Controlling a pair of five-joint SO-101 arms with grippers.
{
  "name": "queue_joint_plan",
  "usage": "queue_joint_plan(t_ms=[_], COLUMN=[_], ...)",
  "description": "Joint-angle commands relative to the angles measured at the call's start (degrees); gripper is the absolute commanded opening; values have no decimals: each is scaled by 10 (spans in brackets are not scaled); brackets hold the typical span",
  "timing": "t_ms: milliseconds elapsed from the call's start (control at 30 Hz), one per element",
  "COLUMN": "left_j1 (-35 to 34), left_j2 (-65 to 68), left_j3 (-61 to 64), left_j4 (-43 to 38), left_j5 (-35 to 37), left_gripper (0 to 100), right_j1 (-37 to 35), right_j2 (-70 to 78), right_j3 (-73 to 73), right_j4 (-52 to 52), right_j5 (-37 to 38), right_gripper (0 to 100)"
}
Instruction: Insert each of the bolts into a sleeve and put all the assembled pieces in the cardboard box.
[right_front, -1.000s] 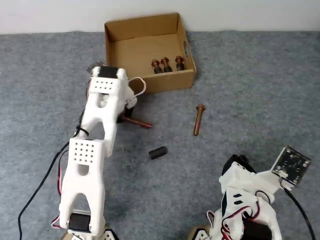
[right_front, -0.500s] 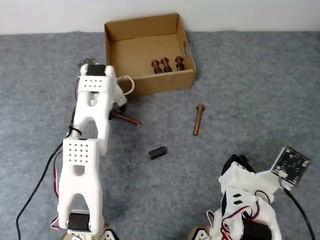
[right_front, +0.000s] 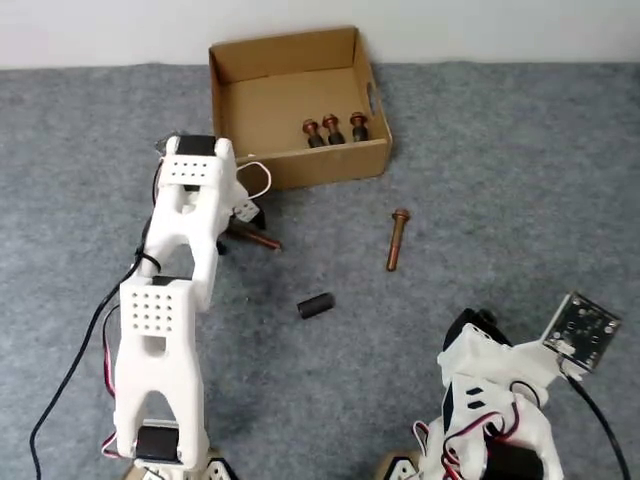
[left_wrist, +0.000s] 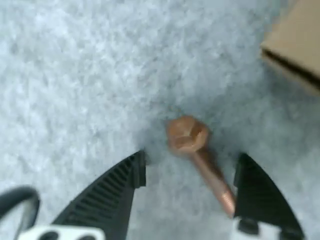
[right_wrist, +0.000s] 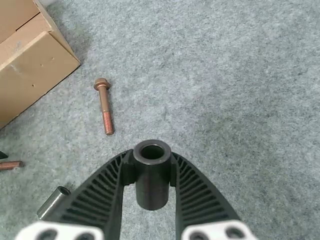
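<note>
Left fingers (left_wrist: 117, 185) astride copper bolt (left_wrist: 189, 136)

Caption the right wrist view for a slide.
Right end effector shut on a black sleeve, its bore facing the camera; a loose bolt lies on grey carpet near the cardboard box.

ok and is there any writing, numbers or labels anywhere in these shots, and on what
No text can be read anywhere.
cardboard box: plain walls, no print shows.
loose bolt and loose sleeve: no marks show.
circuit board on an arm: any print is too small to read.
</note>
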Motion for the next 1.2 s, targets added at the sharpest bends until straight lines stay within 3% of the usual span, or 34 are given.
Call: queue_joint_plan(t_ms=[0, 233, 600, 933, 1167], left_j1=[-4, 9, 13, -25, 25], left_j2=[31, 102, 105, 69, -114], left_j3=[-72, -171, -156, -145, -8], left_j4=[0, 33, 33, 36, 35], left_j5=[6, 7, 7, 2, -59], left_gripper=[283, 267, 4, 5, 5], right_j1=[1, 1, 1, 1, 0], right_j2=[0, 0, 0, 0, 0], right_j3=[-3, -3, -3, -3, -4], right_j4=[-8, -8, -7, -7, -7], right_j5=[2, 2, 2, 2, 2], right_gripper=[8, 8, 8, 8, 8])
